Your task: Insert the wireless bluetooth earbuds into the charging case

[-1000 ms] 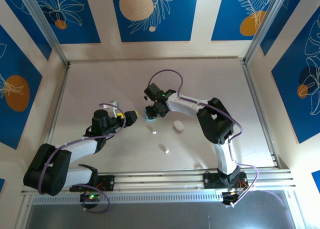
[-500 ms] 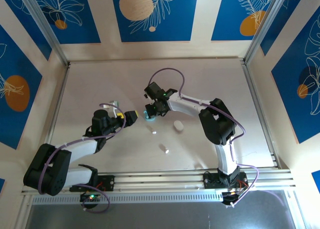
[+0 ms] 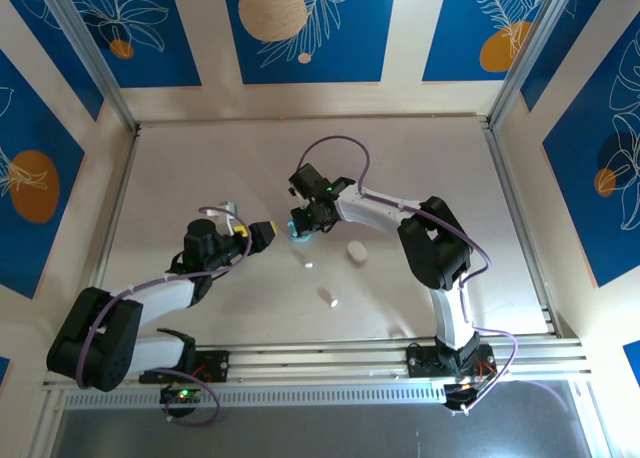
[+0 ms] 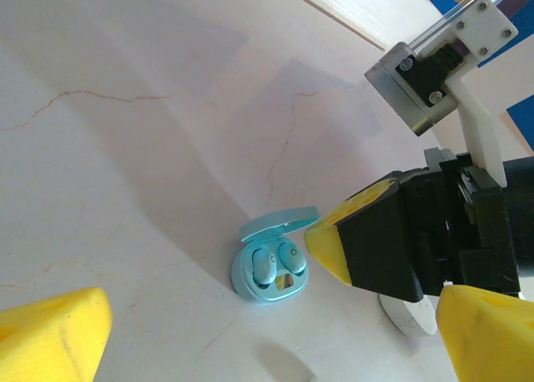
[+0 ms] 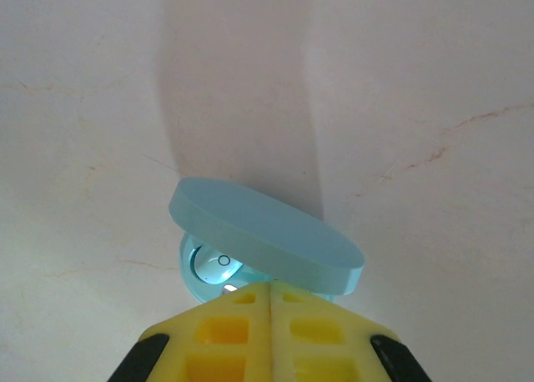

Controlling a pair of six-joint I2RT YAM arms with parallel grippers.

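1. The table has bare room all round the work; its walls stand well apart from both arms.
2. The left hand hovers wide and empty just beside the case; the right hand is pinched tight on nothing, tips at the case's near rim.
3. The open blue case sits mid-table, lid raised; the white case lies near.
4. Two blue earbuds sit in their wells, so this pair looks done; next, probably, comes the white earbud, which calls for a small, careful pinch.

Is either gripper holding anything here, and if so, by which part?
Nothing is held. The right gripper has its jaws shut flush on nothing, close by the open light blue oval charging case. The left gripper is open and empty.
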